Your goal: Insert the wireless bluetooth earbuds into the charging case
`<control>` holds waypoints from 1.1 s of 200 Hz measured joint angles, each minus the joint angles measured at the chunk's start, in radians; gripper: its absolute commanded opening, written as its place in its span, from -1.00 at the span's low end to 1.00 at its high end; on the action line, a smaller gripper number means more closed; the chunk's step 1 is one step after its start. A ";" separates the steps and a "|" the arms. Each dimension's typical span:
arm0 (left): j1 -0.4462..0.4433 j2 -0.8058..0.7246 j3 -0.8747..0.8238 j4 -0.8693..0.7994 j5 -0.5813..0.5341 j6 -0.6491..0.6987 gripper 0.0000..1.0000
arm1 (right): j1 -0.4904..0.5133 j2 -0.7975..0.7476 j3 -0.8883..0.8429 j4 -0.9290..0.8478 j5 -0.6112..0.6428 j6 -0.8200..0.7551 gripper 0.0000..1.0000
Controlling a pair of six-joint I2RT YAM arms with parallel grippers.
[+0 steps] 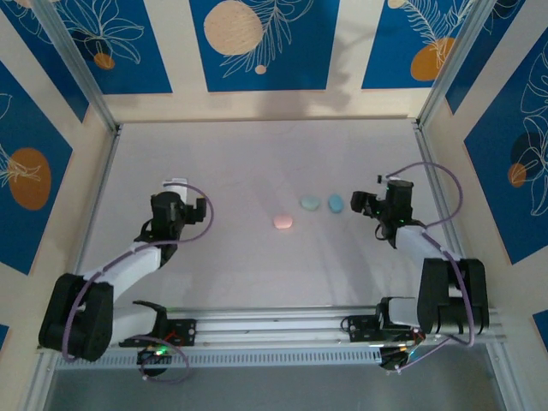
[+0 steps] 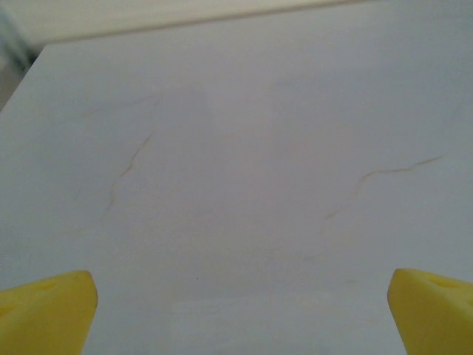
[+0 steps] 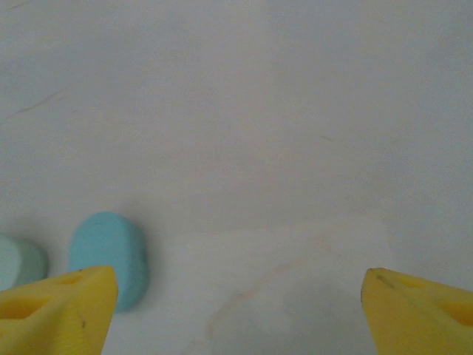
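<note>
Currently noting three small cases in a loose row mid-table: pink case [image 1: 282,222], mint case [image 1: 308,203], blue case [image 1: 336,203], all looking closed. Unable to tell earbuds' whereabouts; possibly shut inside. Logging right gripper [image 1: 361,204] hovering just beside blue case, fingers spread wide, holding nothing. Logging left gripper [image 1: 197,208] well apart from the row, fingers likewise wide, over bare table [image 2: 236,148]. Flagging risks: bumping blue case into mint case just beside it while closing in; pinching the smooth rounded shell off-centre and squirting it sideways; pressing on a shut lid, leaving earbuds nowhere to go.
</note>
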 measured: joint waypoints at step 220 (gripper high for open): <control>0.149 0.334 -0.106 0.572 0.134 0.072 1.00 | 0.050 0.211 -0.154 0.623 0.098 -0.058 0.99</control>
